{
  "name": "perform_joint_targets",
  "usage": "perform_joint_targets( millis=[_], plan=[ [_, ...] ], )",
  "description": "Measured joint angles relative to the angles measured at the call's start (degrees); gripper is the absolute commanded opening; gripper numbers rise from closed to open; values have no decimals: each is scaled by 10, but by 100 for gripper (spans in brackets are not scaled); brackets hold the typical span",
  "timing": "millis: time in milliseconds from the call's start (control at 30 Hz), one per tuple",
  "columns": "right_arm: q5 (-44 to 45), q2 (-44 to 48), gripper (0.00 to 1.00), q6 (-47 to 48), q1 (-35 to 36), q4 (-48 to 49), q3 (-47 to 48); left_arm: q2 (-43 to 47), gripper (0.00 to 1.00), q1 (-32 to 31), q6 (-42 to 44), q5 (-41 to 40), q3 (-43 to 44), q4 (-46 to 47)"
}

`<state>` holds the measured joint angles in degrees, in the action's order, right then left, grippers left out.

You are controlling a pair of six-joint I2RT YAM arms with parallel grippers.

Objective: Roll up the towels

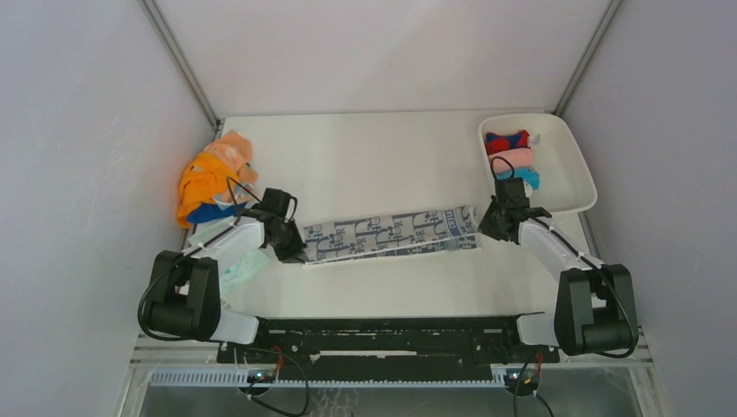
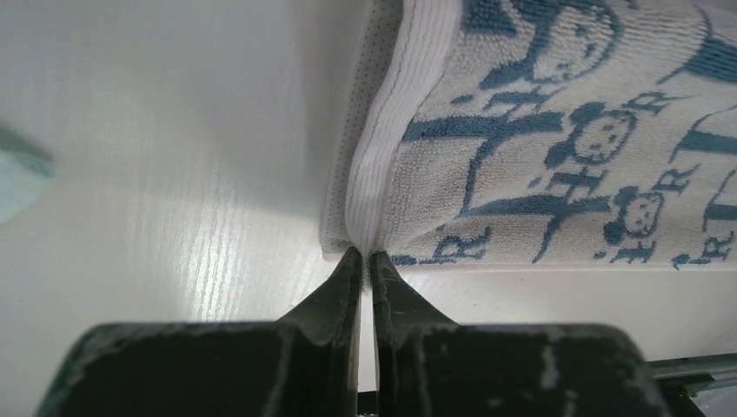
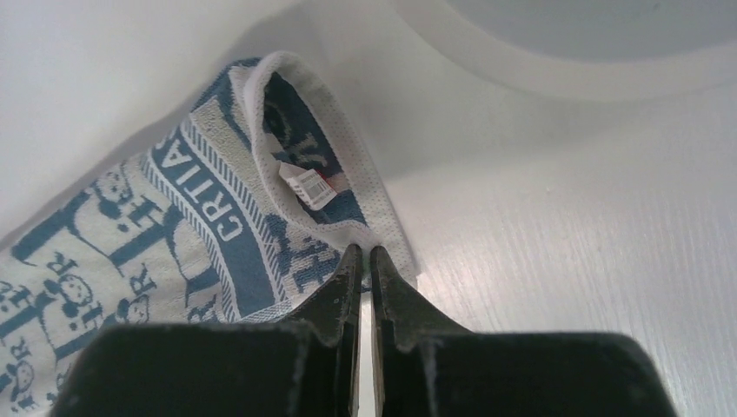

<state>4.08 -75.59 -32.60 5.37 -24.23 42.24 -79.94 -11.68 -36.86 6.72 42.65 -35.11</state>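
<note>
A white towel with blue-grey print point(image 1: 391, 234) lies as a long folded strip across the table's middle. My left gripper point(image 1: 292, 246) is shut on its left end; in the left wrist view the fingertips point(image 2: 365, 256) pinch the white hem of the printed towel point(image 2: 556, 139). My right gripper point(image 1: 488, 224) is shut on its right end, where the right wrist view has the tips point(image 3: 366, 254) clamped on the hem of the same towel point(image 3: 174, 226), near a small label point(image 3: 306, 184).
Unrolled towels lie at the left: orange point(image 1: 202, 187), pink point(image 1: 233, 149), blue point(image 1: 213, 211) and pale mint point(image 1: 233, 261). A white tray point(image 1: 569, 174) at the back right holds rolled towels, red-and-blue point(image 1: 507, 141), pink point(image 1: 514, 159) and blue point(image 1: 528, 178). Grey walls enclose the table.
</note>
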Motion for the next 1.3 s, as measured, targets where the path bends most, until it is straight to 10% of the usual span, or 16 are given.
perform_joint_targets(
  millis=[1300],
  plan=[
    [-23, 15, 0, -44, 0, -39, -74, -50, 10, -6, 0, -19, 13, -2]
  ],
)
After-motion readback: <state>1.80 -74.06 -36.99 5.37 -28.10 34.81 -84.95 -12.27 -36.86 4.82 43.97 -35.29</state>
